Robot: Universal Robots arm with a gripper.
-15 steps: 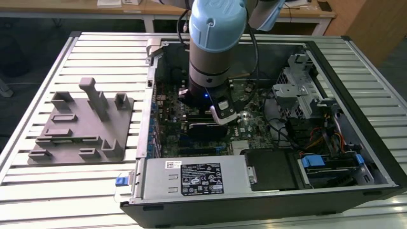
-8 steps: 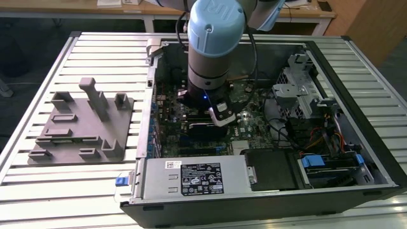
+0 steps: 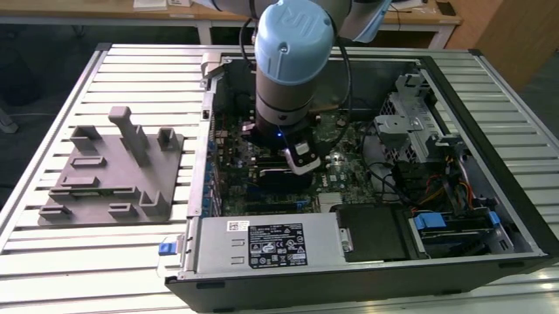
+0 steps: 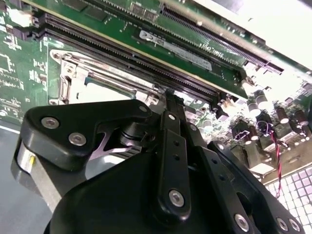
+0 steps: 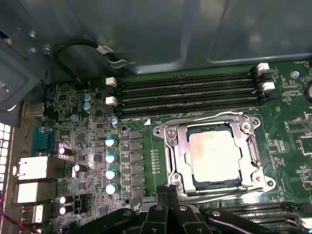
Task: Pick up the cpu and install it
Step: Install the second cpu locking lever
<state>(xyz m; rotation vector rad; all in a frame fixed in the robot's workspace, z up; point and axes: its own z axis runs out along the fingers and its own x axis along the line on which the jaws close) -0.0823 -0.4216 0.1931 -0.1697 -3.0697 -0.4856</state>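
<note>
We see the cpu point(image 5: 215, 157) lying flat in its socket on the green motherboard point(image 5: 146, 126), our tool point(image 5: 168, 192) just beside it, its fingers drawn together on nothing.

1. My arm point(image 3: 292, 59) comes down steeply from above in the exterior view, its pale blue-grey joint cap facing the camera.
2. Below that cap my wrist section hangs close to vertical, dark at its lower end, with a small blue light glowing on it.
3. A white-and-black camera block sits on the wrist's side, toward the exterior view's right.
4. My gripper point(image 5: 168, 195) points down at a slight tilt; in the first wrist view its two black fingertips point(image 5: 162, 194) stand pressed side by side with nothing between them.
5. In the second wrist view my gripper's black linkage point(image 4: 170, 161), bolted with silver screws, is folded inward.
</note>
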